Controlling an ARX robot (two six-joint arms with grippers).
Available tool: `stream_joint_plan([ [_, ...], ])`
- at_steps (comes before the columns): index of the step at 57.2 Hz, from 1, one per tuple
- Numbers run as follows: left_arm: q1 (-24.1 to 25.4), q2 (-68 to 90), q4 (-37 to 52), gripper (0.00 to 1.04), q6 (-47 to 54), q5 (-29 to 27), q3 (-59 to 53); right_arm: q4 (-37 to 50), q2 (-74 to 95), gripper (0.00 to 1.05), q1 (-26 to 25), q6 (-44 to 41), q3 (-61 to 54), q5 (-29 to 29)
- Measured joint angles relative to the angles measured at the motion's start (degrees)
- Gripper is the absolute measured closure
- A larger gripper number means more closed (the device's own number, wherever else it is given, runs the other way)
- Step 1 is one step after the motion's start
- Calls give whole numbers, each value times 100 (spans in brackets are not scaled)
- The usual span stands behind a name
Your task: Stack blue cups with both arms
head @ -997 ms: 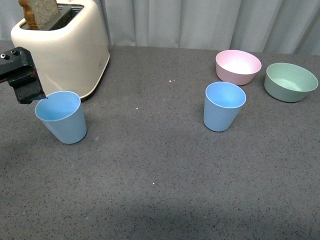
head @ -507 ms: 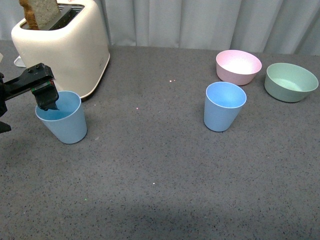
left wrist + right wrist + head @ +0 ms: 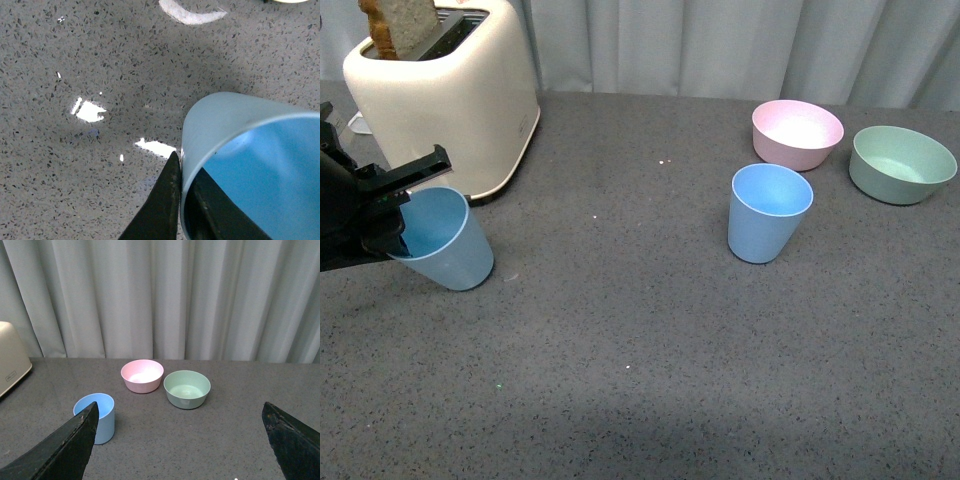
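Observation:
A light blue cup [image 3: 445,240] stands tilted on the dark table at the left, in front of the toaster. My left gripper [image 3: 398,215] is shut on its near-left rim; the left wrist view shows one black finger outside and one inside the cup wall [image 3: 225,120], gripper [image 3: 183,187]. A second blue cup [image 3: 768,211] stands upright right of centre, also seen in the right wrist view as the blue cup [image 3: 96,416]. My right gripper [image 3: 182,440] is open, held above the table short of that cup, and is out of the front view.
A cream toaster [image 3: 445,95] with a slice of bread stands at the back left. A pink bowl [image 3: 797,133] and a green bowl [image 3: 901,163] sit at the back right, just behind the second cup. A grey curtain hangs behind the table.
My left gripper has come down from the cup's far-left rim and closed on the rim. The cup now leans slightly. The second cup and bowls have not moved.

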Motion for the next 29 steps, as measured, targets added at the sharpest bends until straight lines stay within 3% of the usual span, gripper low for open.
stream_joint_plan([
  [29, -1585, 428, -555, 101, -391, -192, 1178, 0, 0, 10, 0, 0, 0, 0],
])
